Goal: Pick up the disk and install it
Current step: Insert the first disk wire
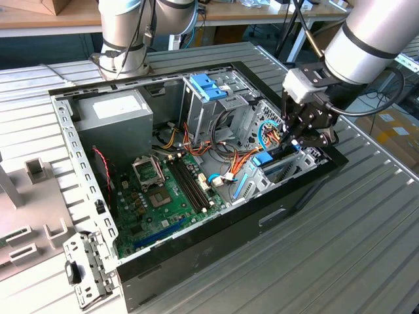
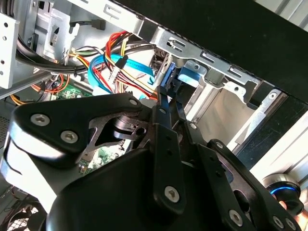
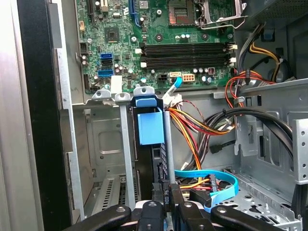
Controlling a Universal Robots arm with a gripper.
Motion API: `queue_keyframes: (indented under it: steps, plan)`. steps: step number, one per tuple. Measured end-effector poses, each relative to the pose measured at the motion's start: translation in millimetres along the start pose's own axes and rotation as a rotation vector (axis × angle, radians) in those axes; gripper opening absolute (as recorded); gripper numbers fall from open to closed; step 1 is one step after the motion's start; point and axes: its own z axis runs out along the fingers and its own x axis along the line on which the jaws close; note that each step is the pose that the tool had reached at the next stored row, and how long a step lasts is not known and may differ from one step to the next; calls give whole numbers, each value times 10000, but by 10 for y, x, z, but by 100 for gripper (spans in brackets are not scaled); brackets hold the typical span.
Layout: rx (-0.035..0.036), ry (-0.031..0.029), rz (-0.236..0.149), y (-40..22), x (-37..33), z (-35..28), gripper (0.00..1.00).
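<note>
Where the disk sits: the disk [image 3: 149, 127] stands on its thin edge in a narrow metal slot [image 3: 126, 144], at the end of the computer box toward the exterior view's right.
Disk looks: a light blue frame with a dark grey body under it; the exterior view shows a bit of the blue [image 1: 263, 160] down between the metal walls.
Gripper: the gripper [image 1: 292, 145] reaches down into the box right over the disk.
Fingers: in both wrist views the two thin black fingers [image 2: 168, 144] come close together and pinch the edge of the disk [image 2: 169, 77], so the gripper [image 3: 167, 192] is clamped on it.
Wires: red, orange and yellow wires [image 3: 192, 125] run just beside the slot, and a flat blue cable [image 3: 216, 175] curls near the fingers.
Green board: the green board [image 1: 167, 196] lies flat on the floor of the box, next to the slot.
Blue bracket: it sits on top of the metal cage [image 1: 208, 85], well apart from the disk.
Grey block: a grey metal block [image 1: 111, 118] fills the far corner of the box.
Computer box: the black box [image 1: 216, 229] lies open on its side.
Table: the box rests on a ribbed metal table [image 1: 327, 261].
Loose part: a small metal piece [image 1: 85, 271] lies on the table, just beside the near corner of the box.
</note>
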Motion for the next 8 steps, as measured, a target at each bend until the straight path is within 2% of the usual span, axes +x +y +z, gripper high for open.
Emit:
queue_keyframes:
  steps: [8]
  plan:
    - [0, 1, 0, 1, 3, 27, 18]
